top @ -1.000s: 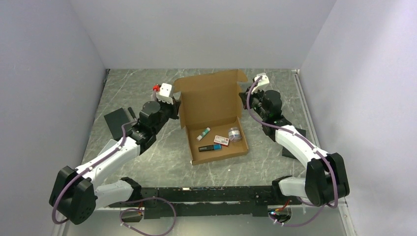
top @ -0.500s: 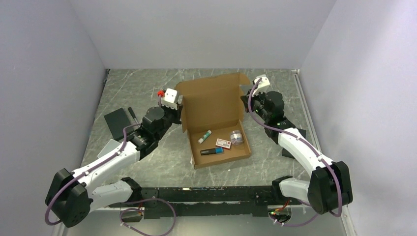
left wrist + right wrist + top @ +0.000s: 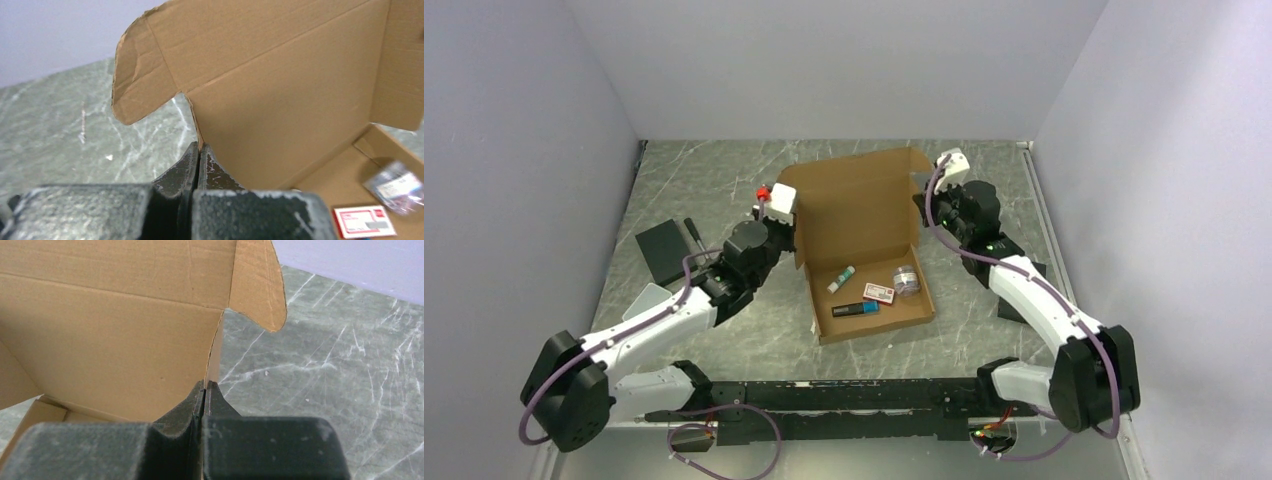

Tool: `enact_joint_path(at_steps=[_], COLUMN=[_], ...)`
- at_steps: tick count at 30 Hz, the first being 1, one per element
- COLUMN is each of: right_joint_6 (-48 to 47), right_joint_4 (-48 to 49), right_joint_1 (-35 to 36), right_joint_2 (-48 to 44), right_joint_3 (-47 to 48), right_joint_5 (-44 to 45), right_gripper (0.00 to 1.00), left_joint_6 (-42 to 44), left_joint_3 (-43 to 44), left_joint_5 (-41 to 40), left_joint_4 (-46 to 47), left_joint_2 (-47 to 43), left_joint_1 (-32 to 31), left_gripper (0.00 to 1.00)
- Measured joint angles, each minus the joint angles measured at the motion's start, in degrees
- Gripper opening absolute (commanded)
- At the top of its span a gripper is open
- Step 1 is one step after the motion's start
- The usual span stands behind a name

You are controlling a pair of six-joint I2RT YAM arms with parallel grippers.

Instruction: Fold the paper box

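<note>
While both arms pinch the raised lid [image 3: 280, 100] of the paper box [image 3: 879, 320], closing it well looks to me like swinging the 2 side edges forward at 1 even pace. That way the panel hinges on its back crease without twisting, and the rounded side flaps [image 3: 142, 75] tuck inside the base walls, clear of the glue stick [image 3: 840, 276], marker [image 3: 852, 306], card [image 3: 878, 291] and small jar [image 3: 906, 277]. The box sits on the marbled table [image 3: 704, 180] between the arms. The left gripper [image 3: 199, 150] reaches in from the box's left, jaws clamped tight on the lid's left edge. The right gripper [image 3: 205, 387] mirrors it at the right edge, elbow bent beside the box.
</note>
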Motion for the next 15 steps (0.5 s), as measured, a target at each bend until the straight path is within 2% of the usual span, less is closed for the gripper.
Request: enact_joint_path(at_steps=[5, 15], right_joint_6=[-0.7, -3.2], right_joint_4=[0.2, 11.0], right_joint_1=[0.1, 1.4], right_joint_2=[7.2, 19.5], right_joint_3=[5.9, 13.6], right_joint_5=[0.4, -0.3], right_gripper=[0.0, 0.0], left_joint_6=[6.7, 11.1], left_joint_3=[2.6, 13.3], left_joint_5=[-2.0, 6.3], left_joint_4=[5.1, 11.7], left_joint_2=[6.6, 21.0], left_joint_1=[1.5, 15.2], left_gripper=[0.0, 0.0])
